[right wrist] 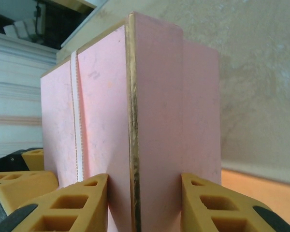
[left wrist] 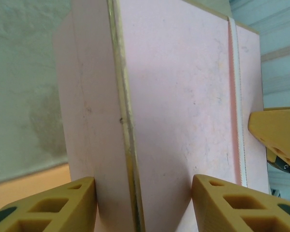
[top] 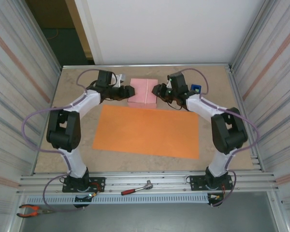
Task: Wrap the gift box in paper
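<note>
The pale pink gift box (top: 143,92) is held above the beige tabletop just behind the far edge of the orange paper (top: 147,130), which lies flat. My left gripper (top: 131,91) grips the box's left end and my right gripper (top: 157,91) grips its right end. In the left wrist view the yellow fingers (left wrist: 63,203) press on the box (left wrist: 174,96) either side of a gold-edged corner; the gripper (left wrist: 144,193) is part open on it. In the right wrist view the gripper (right wrist: 144,193) likewise clamps the box (right wrist: 159,96) across its gold edge. Orange paper (right wrist: 266,193) shows beside it.
A blue tape dispenser (top: 195,89) stands behind my right arm at the back right. A red-handled ratchet (top: 137,188) and orange pliers (top: 29,210) lie on the front rail. Striped walls close in the left and right sides.
</note>
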Action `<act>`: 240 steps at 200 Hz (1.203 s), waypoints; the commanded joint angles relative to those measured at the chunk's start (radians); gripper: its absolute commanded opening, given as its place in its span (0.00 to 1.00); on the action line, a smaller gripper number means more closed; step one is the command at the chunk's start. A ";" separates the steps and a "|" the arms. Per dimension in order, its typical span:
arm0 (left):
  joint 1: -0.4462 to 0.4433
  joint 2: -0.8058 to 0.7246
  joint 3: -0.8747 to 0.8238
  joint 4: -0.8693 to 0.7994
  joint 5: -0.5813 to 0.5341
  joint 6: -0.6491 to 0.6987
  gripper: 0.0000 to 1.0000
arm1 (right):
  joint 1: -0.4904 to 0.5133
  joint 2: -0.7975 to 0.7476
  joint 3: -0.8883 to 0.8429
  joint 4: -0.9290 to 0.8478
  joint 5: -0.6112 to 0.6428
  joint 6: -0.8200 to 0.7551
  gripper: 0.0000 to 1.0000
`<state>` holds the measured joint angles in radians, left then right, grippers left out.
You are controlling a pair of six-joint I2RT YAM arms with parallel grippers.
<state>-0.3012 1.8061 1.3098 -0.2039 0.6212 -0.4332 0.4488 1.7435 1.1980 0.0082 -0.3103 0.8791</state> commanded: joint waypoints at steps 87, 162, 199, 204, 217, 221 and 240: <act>-0.319 -0.253 -0.379 0.290 -0.002 -0.151 0.53 | 0.270 -0.317 -0.386 -0.019 0.075 -0.029 0.36; -0.314 -0.292 -0.513 0.275 -0.088 -0.173 0.57 | 0.279 -0.346 -0.481 -0.106 0.183 -0.004 0.81; -0.181 -0.340 -0.605 0.331 -0.133 -0.244 0.60 | 0.188 -0.464 -0.524 -0.178 0.189 -0.014 0.88; -0.165 -0.344 -0.608 0.331 -0.138 -0.250 0.61 | 0.172 -0.482 -0.532 -0.188 0.190 -0.014 0.88; -0.126 -0.333 -0.609 0.345 -0.131 -0.262 0.62 | 0.130 -0.531 -0.555 -0.211 0.191 -0.013 0.88; -0.117 -0.324 -0.606 0.349 -0.127 -0.264 0.62 | 0.119 -0.547 -0.562 -0.216 0.189 -0.015 0.88; -0.094 -0.269 -0.583 0.365 -0.116 -0.272 0.63 | 0.056 -0.599 -0.595 -0.239 0.181 -0.020 0.86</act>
<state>-0.4126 1.4982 0.7116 0.1051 0.4808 -0.6727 0.5621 1.2068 0.6430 -0.1665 -0.1101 0.8791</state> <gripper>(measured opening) 0.622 0.876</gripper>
